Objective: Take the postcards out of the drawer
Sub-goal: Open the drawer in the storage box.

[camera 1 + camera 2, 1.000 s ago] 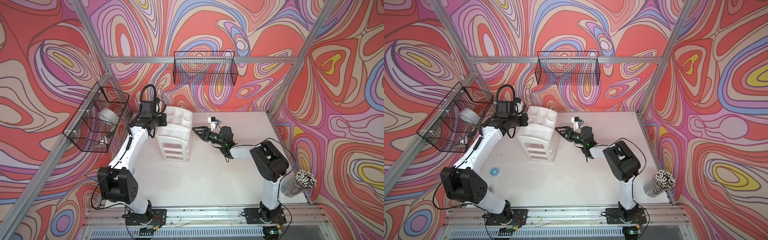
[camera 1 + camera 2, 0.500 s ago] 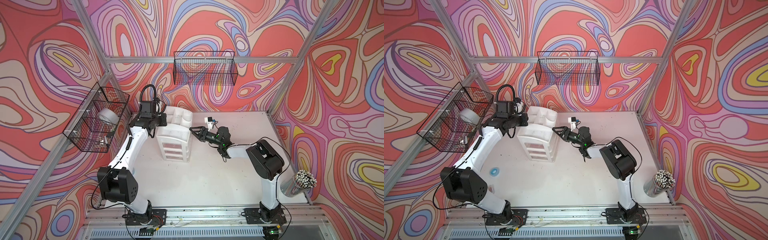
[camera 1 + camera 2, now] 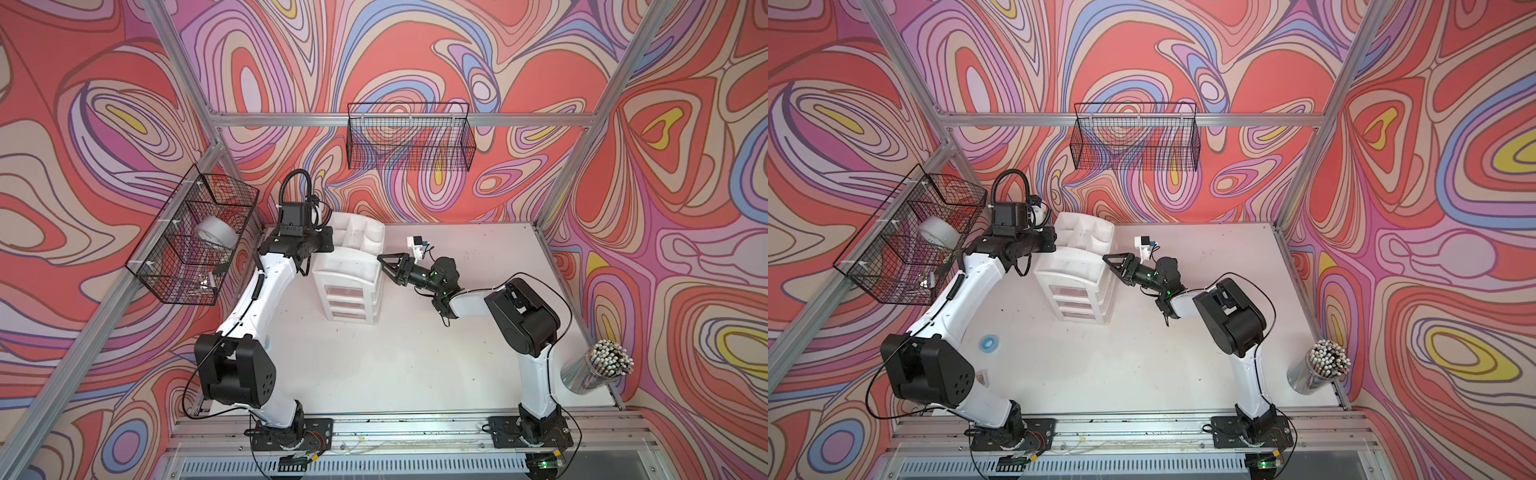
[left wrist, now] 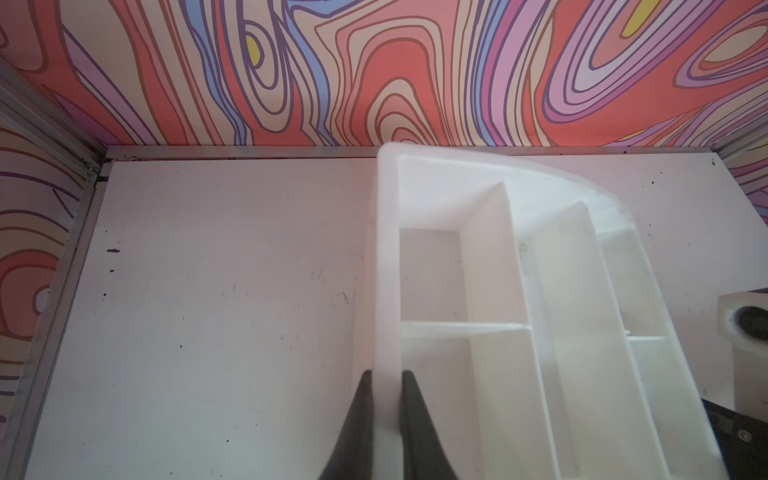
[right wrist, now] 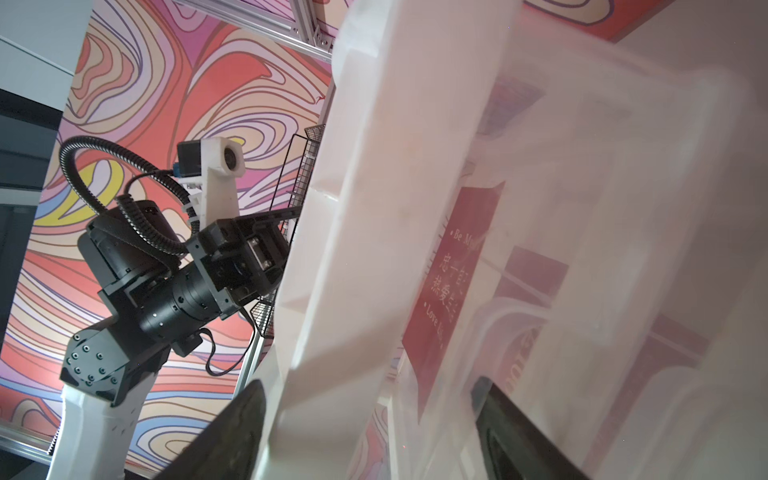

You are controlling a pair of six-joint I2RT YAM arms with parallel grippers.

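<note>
A white drawer unit with an open organiser top stands at the back left of the table. Red postcards with white lettering show through its translucent drawers; in a top view they are only a reddish tint. My left gripper is shut on the side wall of the unit's top tray. My right gripper is open at the unit's right side. Its fingers straddle the frame's edge and a drawer front without pinching them.
Black wire baskets hang on the back wall and left wall; the left one holds a tape roll. A cup of sticks stands at the table's right front. A small blue ring lies by the left arm.
My right arm has shifted left, bringing its open gripper up against the drawer unit's right side. The left arm and the unit have stayed put.
</note>
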